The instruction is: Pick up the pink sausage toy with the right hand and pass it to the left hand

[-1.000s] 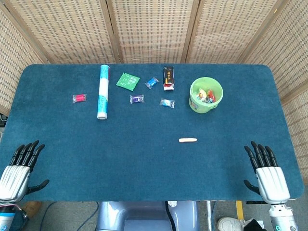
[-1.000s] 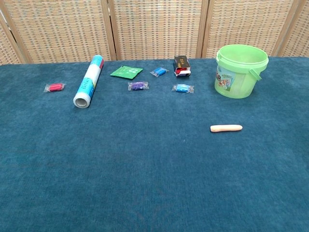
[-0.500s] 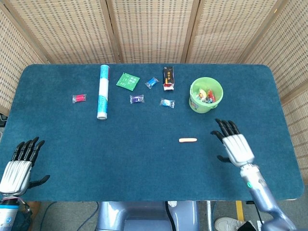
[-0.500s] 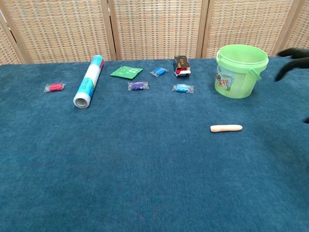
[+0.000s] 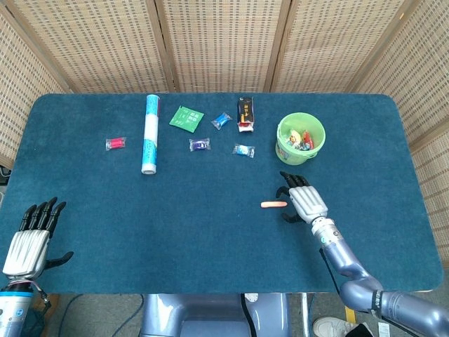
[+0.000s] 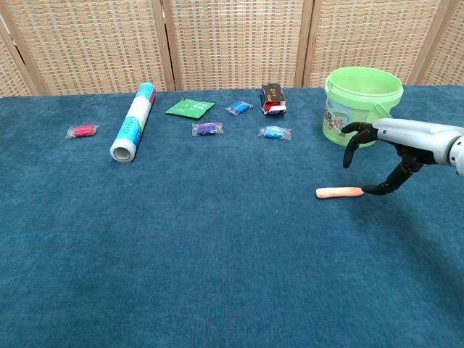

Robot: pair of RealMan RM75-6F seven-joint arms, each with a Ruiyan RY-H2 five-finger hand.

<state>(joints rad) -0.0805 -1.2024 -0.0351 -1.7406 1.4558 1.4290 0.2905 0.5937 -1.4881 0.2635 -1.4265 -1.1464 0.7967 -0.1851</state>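
Note:
The pink sausage toy (image 5: pixel 273 205) (image 6: pixel 339 192) lies flat on the blue table, right of centre. My right hand (image 5: pixel 303 199) (image 6: pixel 395 148) hovers just right of the toy's right end, fingers spread and curved downward, holding nothing; a black fingertip reaches the toy's end in the chest view. My left hand (image 5: pixel 29 235) hovers over the table's front left corner, fingers apart and empty, and shows only in the head view.
A green bucket (image 5: pixel 301 139) (image 6: pixel 361 106) with small items stands just behind my right hand. Further back lie a rolled tube (image 5: pixel 149 133), a green packet (image 5: pixel 186 117), a dark box (image 5: pixel 245 112), several wrapped candies and a red candy (image 5: pixel 115 143).
My right hand has swept from the table's front right edge inward to the left and now sits beside the sausage toy's right end. The left hand has barely moved.

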